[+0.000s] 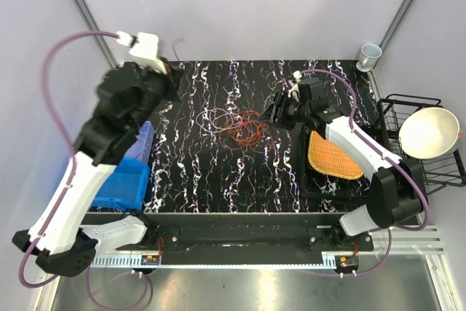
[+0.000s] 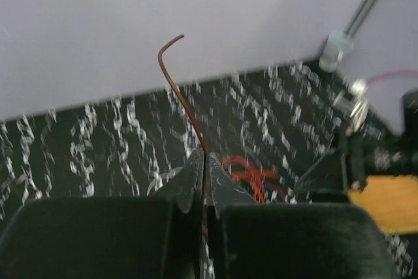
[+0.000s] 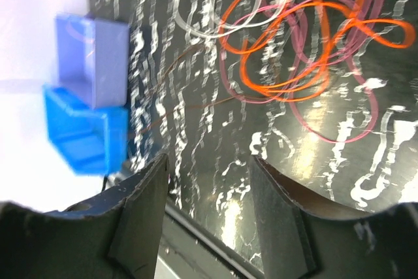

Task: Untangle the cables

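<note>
The left claw is clamped tight on a thin brown wire, which rises from between its fingers and ends in a bent tip above them. This claw is held up off the counter. Just beyond it and a little to its right lies the tangle of cables. Farther right is an orange mat, and farthest off, in the corner, stands a cup.

The right claw stands open above the counter, with nothing between its fingers. Ahead of it and to its right the cables spread in loose loops on the counter: orange and pink ones overlap, with pale ones beyond them. Off to this claw's left, at the counter's edge, sit a blue bin and a lilac bin right against it.

Seen from above, the cables lie between the two claws, nearer the right one.
</note>
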You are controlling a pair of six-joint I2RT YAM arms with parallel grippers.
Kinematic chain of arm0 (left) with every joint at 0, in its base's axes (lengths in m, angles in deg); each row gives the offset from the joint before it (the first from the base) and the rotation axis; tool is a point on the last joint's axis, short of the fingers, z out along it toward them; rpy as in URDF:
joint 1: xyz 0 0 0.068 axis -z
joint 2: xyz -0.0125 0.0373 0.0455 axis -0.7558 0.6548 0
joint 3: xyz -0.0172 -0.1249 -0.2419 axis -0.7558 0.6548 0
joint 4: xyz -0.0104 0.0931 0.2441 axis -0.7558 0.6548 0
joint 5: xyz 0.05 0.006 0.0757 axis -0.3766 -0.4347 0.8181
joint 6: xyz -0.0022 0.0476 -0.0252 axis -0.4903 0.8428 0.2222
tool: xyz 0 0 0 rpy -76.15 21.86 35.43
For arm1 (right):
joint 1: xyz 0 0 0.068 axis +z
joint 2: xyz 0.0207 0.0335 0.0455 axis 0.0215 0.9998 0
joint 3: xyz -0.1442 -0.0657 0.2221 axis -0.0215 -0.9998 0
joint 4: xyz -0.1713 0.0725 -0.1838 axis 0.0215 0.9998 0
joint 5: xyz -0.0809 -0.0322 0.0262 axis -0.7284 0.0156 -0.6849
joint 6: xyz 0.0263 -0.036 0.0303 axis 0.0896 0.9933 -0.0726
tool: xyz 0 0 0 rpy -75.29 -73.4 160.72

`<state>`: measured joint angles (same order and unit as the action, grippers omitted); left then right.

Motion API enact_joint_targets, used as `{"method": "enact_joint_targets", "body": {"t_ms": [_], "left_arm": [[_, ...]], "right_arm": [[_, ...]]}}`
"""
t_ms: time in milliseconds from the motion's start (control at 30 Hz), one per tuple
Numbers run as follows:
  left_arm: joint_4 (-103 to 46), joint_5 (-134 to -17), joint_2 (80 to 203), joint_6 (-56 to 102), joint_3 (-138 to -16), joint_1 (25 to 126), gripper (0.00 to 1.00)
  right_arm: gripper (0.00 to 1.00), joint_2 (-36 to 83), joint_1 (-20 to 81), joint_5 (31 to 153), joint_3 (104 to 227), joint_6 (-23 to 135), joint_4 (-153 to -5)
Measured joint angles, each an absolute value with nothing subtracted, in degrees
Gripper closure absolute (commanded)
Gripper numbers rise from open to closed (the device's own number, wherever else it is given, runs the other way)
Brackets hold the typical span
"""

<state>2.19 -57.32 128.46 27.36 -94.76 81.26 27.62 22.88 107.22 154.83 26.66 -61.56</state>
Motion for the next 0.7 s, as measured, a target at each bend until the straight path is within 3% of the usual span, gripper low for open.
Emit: {"method": "enact_joint_targets", "body": {"t_ms": [133, 400, 700], "left_arm": [[3.81, -58.72, 128.96, 26.82, -86.85, 81.26, 1.00], [3.28, -58.94, 127.78, 26.66, -87.18, 81.26, 1.00], [3.54, -58.24, 127.14, 27.21, -87.44, 81.26, 1.00]], "right_arm": [[0.41, 27.22, 23.36, 111.97, 153.30, 27.12, -64.55], [0.40, 28.03, 31.43, 116.77, 153.03, 27.88, -71.94], [0.39, 39.92, 36.04, 117.85, 154.83, 33.02, -78.30]]}}
